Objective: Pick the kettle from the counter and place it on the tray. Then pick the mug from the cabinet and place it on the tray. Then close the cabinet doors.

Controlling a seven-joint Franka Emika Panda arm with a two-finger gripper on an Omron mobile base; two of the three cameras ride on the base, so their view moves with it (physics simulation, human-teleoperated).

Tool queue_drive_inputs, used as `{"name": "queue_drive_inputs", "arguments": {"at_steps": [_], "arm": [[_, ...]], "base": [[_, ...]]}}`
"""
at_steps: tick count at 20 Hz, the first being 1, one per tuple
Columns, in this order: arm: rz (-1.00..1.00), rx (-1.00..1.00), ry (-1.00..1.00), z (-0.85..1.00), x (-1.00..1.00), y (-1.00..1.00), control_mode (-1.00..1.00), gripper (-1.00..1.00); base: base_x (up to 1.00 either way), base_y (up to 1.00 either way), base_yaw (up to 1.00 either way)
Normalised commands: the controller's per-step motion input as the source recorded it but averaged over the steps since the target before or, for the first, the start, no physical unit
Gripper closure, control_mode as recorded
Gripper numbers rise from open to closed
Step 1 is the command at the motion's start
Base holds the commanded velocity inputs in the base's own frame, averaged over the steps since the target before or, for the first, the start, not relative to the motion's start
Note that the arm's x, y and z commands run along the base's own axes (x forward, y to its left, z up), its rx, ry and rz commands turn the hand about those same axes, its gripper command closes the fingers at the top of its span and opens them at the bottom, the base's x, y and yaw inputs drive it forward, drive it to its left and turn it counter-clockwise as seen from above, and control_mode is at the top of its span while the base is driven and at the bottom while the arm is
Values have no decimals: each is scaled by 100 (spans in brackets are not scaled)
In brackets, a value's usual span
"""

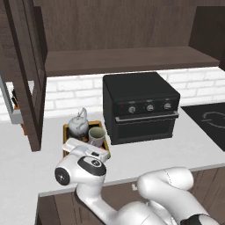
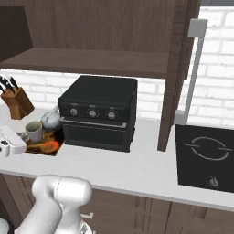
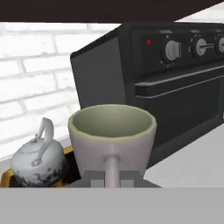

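My tool (image 3: 112, 178) is clamped on the handle of the mug (image 3: 112, 135), which stands upright right before me. The kettle (image 3: 37, 159) sits to its left on the tray (image 3: 8, 178). Behind them stand a black oven (image 3: 166, 83) and a white brick wall (image 3: 35, 74).

No legible text, brand, or number appeared anywhere. The black countertop oven (image 3: 175, 87) carried small pale markings above its three knobs (image 3: 173, 50), too blurred to read, and a red indicator dot (image 3: 148, 42) without lettering. The stovetop (image 2: 205, 157) bore a white circular burner symbol (image 2: 208, 149), a sign rather than a word.
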Motion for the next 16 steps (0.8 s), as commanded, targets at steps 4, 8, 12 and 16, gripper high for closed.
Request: {"name": "queue_drive_inputs", "arguments": {"at_steps": [4, 8, 12, 16], "arm": [[-4, 1, 0, -33, 33, 5, -100, 100], [-1, 0, 0, -35, 35, 11, -100, 100], [-2, 0, 0, -31, 40, 15, -100, 100], [-1, 1, 0, -32, 36, 18, -100, 100]], "base": [[0, 0, 0], [0, 0, 0], [0, 0, 0], [0, 0, 0]]}}
